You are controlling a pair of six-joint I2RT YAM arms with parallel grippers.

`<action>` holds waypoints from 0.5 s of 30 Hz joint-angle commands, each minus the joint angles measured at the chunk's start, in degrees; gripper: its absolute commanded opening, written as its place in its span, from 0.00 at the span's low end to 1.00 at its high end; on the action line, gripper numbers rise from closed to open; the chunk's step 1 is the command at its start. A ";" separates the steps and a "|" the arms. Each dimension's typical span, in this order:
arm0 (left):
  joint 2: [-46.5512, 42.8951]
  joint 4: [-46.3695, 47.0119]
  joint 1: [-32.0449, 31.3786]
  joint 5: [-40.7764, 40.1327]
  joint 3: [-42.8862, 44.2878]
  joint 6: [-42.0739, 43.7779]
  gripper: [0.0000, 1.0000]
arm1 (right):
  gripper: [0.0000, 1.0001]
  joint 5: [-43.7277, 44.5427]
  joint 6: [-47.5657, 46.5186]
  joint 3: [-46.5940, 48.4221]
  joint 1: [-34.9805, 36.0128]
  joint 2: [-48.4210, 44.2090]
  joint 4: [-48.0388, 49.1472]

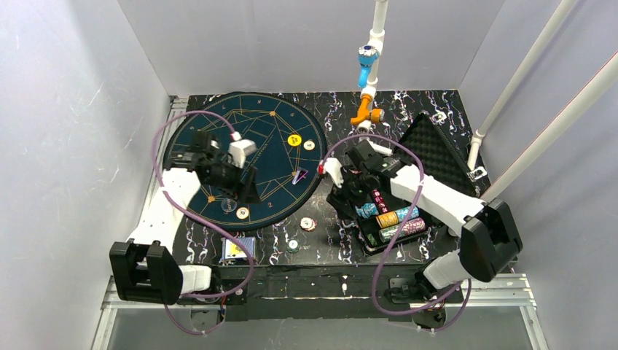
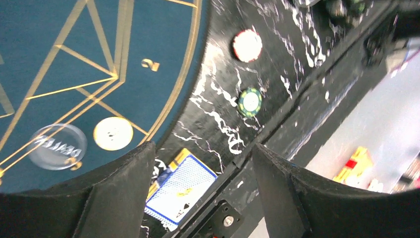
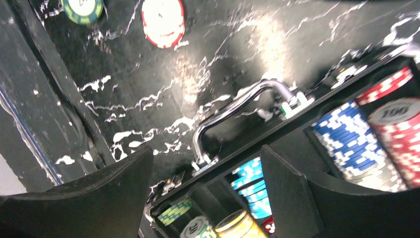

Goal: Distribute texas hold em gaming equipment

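My left gripper (image 1: 240, 182) (image 2: 203, 148) is open and empty above the near part of the round teal mat (image 1: 255, 124). On the mat lie a pale chip (image 2: 113, 133), a clear dealer button (image 2: 58, 146), a yellow chip (image 1: 294, 140) and a white chip (image 1: 309, 146). A red-white chip (image 2: 247, 45) and a green-edged chip (image 2: 249, 101) lie on the black table. A blue-backed card deck (image 2: 183, 191) lies at the front edge. My right gripper (image 1: 348, 191) (image 3: 205, 151) is open and empty over the case's handle (image 3: 237, 106), above the cyan (image 3: 252, 186), yellow (image 3: 237, 225) and blue (image 3: 354, 141) chip stacks.
The black case (image 1: 368, 237) stands open at the right, its foam lid (image 1: 437, 149) leaning back. An orange and white pipe fitting (image 1: 366, 113) stands at the back. White poles (image 1: 510, 87) rise at the right. Grey walls close in the table.
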 commanded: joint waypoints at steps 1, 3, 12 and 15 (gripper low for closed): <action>-1.48 1.76 -10.23 -6.06 -3.98 0.47 0.69 | 0.87 0.55 -0.99 -5.32 -0.97 -6.41 6.45; -0.49 3.29 -15.81 -9.46 -5.18 0.17 0.68 | 0.87 -0.25 -0.82 -6.59 -3.12 -7.69 7.69; 2.87 9.92 -32.07 -19.32 -9.14 2.72 0.67 | 0.87 0.26 1.81 -7.69 -12.30 -9.20 11.19; 4.71 11.79 -35.31 -20.45 -9.36 3.46 0.66 | 0.87 1.73 2.15 -7.88 -12.90 -8.67 11.78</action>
